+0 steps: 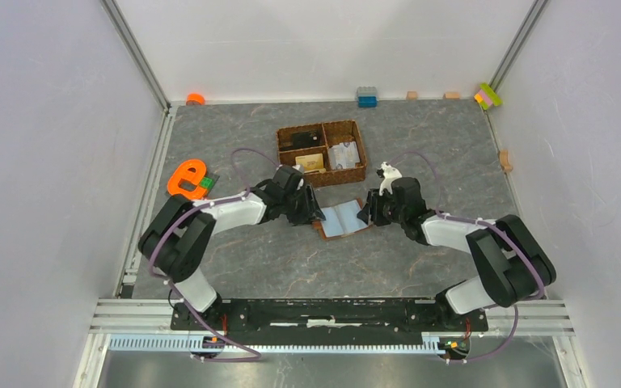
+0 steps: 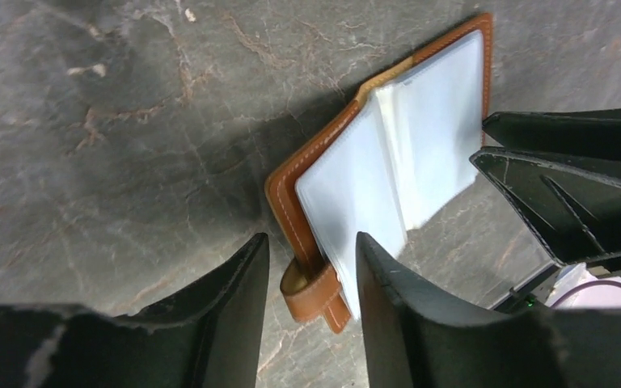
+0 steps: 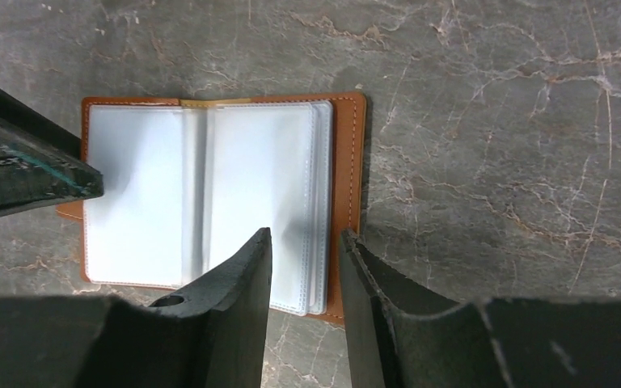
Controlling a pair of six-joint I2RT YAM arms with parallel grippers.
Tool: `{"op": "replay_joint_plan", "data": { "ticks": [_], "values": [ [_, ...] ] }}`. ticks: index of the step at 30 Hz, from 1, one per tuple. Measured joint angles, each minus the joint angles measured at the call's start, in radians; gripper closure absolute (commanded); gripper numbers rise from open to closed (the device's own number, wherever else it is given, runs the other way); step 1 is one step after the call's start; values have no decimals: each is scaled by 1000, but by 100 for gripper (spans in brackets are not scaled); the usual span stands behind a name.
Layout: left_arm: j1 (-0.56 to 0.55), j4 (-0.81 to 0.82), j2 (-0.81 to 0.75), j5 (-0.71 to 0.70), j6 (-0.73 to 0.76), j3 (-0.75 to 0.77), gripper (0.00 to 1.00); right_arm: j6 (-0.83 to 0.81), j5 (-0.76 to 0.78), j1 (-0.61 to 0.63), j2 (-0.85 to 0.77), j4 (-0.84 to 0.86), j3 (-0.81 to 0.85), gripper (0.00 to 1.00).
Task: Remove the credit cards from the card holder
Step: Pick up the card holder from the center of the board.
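On the grey table (image 1: 234, 267), just before the woven basket (image 1: 321, 151), the brown card holder (image 1: 344, 218) lies open, its 2 halves flat, pale sleeves up. The left gripper (image 2: 311, 242) tilts down, fingers apart astride its strap (image 2: 311, 291). The right gripper (image 3: 306, 234) has its fingers apart over the opposite sleeve edge.

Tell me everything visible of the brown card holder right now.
The small brown leather-look card holder with pale stitching lies open, flat on the grey marbled table, pale grey-blue plastic sleeves up; no card shows in them. Its strap tab sits between the open fingers of the left claw; the right claw straddles the opposite sleeve edge. Contact cannot be told.
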Motion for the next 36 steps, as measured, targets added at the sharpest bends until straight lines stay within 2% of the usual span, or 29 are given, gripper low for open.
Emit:
{"op": "replay_joint_plan", "data": {
  "ticks": [3,8,11,13,36],
  "values": [
    [0,-2,77,41,13,35,73,-6,0,6,26,-7,7,67],
    [7,-4,105,72,32,45,98,-14,-7,11,66,-8,40,77],
    [9,-10,106,84,48,53,98,-19,-6,15,73,-8,50,88],
    [10,-14,106,84,56,56,98,-22,-6,17,73,-5,50,91],
    [22,-87,114,66,98,89,98,-16,-45,75,109,49,70,89]
  ]
}}
